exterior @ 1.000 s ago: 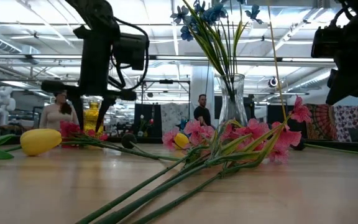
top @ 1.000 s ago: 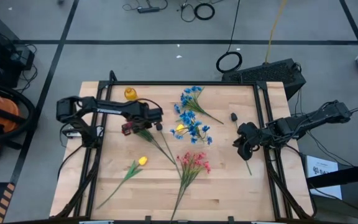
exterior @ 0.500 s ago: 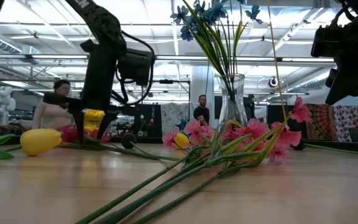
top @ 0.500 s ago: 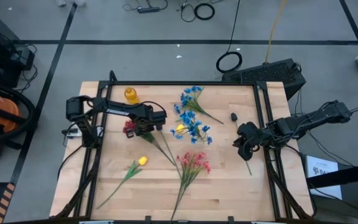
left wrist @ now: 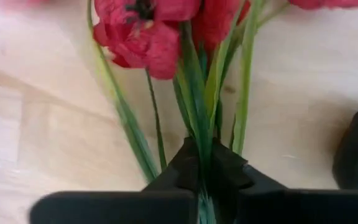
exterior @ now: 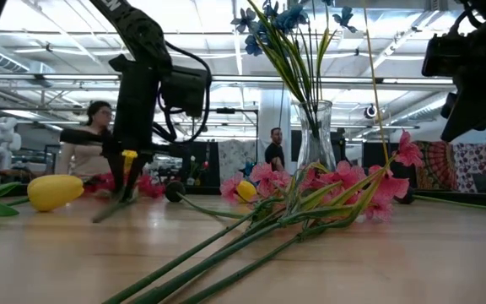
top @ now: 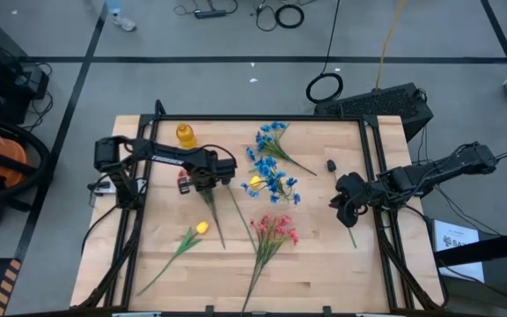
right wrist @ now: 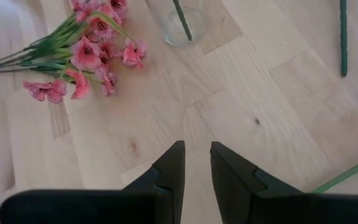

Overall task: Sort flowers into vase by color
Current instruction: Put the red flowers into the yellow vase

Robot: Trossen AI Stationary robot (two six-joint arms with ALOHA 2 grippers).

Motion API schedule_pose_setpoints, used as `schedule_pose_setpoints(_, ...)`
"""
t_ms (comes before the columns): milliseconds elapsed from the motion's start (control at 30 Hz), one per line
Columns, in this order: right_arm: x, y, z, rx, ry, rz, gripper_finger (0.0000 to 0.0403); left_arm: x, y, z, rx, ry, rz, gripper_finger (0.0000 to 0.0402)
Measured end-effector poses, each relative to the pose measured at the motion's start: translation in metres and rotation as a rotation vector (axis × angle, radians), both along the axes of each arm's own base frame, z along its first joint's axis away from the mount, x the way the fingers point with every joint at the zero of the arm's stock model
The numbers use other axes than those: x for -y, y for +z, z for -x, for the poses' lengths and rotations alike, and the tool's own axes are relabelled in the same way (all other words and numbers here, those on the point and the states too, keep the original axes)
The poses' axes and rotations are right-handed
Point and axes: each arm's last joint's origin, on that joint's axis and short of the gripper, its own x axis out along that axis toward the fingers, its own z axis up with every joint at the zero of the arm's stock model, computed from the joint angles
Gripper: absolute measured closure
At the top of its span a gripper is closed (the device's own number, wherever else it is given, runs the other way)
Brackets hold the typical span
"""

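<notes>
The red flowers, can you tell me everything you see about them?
The red flowers are a fake-looking bunch: crinkly red blooms with dark middles on thin green stems and long narrow leaves. They lie on the wooden table, near its left side, stems trailing toward the front. The left tool is shut on the stems just below the blooms, right down by the tabletop.

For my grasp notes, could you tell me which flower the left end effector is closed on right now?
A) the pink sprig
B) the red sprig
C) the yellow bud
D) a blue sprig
B: in the left wrist view the left end effector is shut on the green stems of the red sprig, while the pink sprig and yellow bud lie free on the table.
</notes>
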Motion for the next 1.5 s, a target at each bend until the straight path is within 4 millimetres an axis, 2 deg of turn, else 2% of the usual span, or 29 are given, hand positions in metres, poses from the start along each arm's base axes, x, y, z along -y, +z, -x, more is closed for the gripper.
schedule_pose_setpoints(267, -0.001, 0.002, -0.002, 0.03, 0.014, 0.002, 0.0335, 0.006, 0.024, 0.012, 0.01, -0.013, -0.021, 0.0385)
schedule_pose_setpoints(433, -0.001, 0.002, -0.002, 0.028, 0.004, -0.005, 0.0335, 0.014, 0.059, 0.023, 0.118, -0.059, -0.159, 0.0385)
schedule_pose_setpoints(600, 0.0, 0.002, -0.002, 0.031, -0.015, -0.005, 0.0335, 0.016, 0.097, 0.043, 0.22, -0.279, -0.275, 0.0385)
schedule_pose_setpoints(700, 0.001, 0.002, -0.002, 0.038, -0.037, 0.018, 0.0335, 0.016, 0.118, 0.057, 0.284, -0.31, -0.367, 0.0385)
schedule_pose_setpoints(800, 0.001, 0.002, -0.002, 0.042, -0.048, 0.031, 0.0335, 0.016, 0.137, 0.072, 0.348, -0.342, -0.479, 0.0385)
schedule_pose_setpoints(933, 0.001, 0.002, -0.002, 0.042, -0.048, 0.03, 0.0335, 0.014, 0.165, 0.087, 0.407, -0.456, -0.725, 0.0385)
schedule_pose_setpoints(1067, 0.002, 0.002, -0.003, 0.049, -0.069, 0.045, 0.0335, 0.009, 0.189, 0.102, 0.305, -0.555, -1.018, 0.0385)
schedule_pose_setpoints(1167, 0.003, 0.003, -0.003, 0.07, -0.138, 0.055, 0.0335, 0.004, 0.2, 0.109, 0.194, -0.623, -1.145, 0.0391)
schedule_pose_setpoints(1300, 0.005, 0.003, -0.003, 0.095, -0.247, 0.039, 0.0335, -0.007, 0.209, 0.113, 0.154, -0.631, -1.225, 0.0393)
schedule_pose_setpoints(1500, 0.005, 0.003, -0.003, 0.105, -0.318, -0.011, 0.0335, -0.031, 0.201, 0.105, 0.384, -0.745, -1.377, 0.0394)
